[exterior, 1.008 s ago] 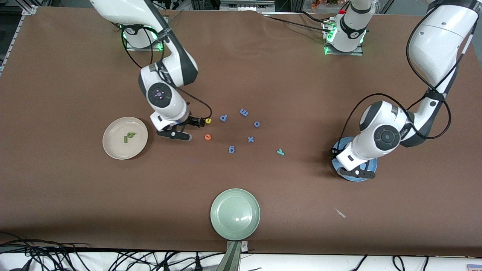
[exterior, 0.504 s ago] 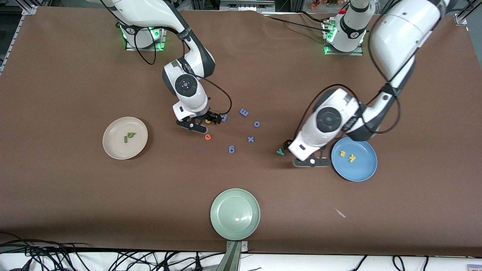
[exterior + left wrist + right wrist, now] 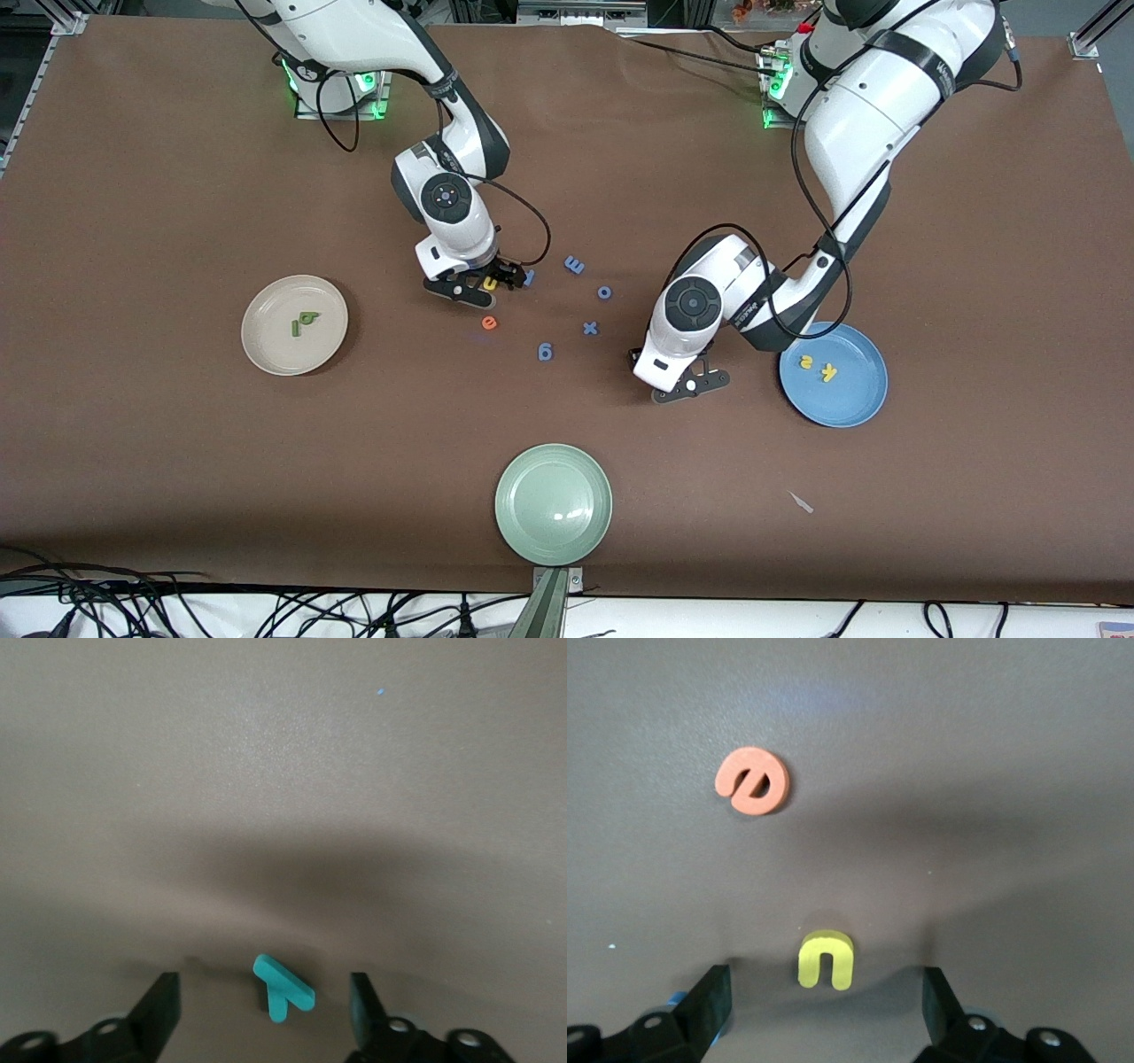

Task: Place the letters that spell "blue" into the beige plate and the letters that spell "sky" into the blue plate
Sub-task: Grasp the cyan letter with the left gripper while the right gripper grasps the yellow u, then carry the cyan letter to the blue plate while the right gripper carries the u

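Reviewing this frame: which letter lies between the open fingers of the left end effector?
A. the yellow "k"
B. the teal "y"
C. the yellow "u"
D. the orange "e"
B. The left wrist view shows the teal "y" lying on the table between the spread fingers of the left end effector; the yellow "u" is under the right end effector instead.

Left gripper (image 3: 264,1010): fingers (image 3: 159,1005) spread wide, low over brown table (image 3: 283,771). Teal "y" (image 3: 283,989) lies flat between the fingertips, roughly centred, touching neither. Shadow around it.
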Robot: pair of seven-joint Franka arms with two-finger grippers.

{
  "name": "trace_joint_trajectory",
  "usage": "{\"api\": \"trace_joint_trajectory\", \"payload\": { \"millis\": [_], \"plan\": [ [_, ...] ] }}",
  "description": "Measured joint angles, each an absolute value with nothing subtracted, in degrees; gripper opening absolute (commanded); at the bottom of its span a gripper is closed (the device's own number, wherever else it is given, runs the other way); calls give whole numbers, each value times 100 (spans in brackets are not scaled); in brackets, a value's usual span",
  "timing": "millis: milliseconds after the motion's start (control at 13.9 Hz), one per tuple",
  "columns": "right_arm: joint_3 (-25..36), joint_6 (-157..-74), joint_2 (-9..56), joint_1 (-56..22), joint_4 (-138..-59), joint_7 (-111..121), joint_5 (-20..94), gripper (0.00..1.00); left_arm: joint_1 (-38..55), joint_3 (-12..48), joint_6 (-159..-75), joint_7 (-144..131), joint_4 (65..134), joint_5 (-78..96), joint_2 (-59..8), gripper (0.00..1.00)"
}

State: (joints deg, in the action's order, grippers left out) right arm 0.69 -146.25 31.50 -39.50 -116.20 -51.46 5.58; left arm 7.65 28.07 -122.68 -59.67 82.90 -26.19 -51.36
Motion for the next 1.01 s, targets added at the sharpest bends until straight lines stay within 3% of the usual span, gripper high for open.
{"api": "trace_joint_trajectory", "payload": {
  "millis": [72, 144, 504, 720, 936, 1008],
  "plan": [
    [69, -14650, 3169, -3950, -11620, -5146, 558, 74, 767, 2797, -12268, -5971, 8284, -2619, -5172, 46],
    [72, -14666, 3169, -3950, -11618, -5148, 559, 66, 767, 2789, -12269, -5971, 8277, -2619, -5205, 39],
    [79, -14674, 3115, -3950, -11608, -5150, 558, 9, 767, 2781, -12345, -6025, 8232, -2351, -5251, 40],
    [98, -14667, 3091, -3948, -11608, -5155, 559, 2, 776, 2782, -12347, -6025, 8229, -2113, -5252, 39],
    [279, -14544, 3032, -3947, -11520, -5113, 558, 2, 778, 2780, -12347, -6029, 8231, -2112, -5260, 19],
    [396, -14299, 2968, -3945, -11438, -5020, 557, 2, 774, 2778, -12347, -6029, 8231, -2112, -5261, 18]
  ]
}}
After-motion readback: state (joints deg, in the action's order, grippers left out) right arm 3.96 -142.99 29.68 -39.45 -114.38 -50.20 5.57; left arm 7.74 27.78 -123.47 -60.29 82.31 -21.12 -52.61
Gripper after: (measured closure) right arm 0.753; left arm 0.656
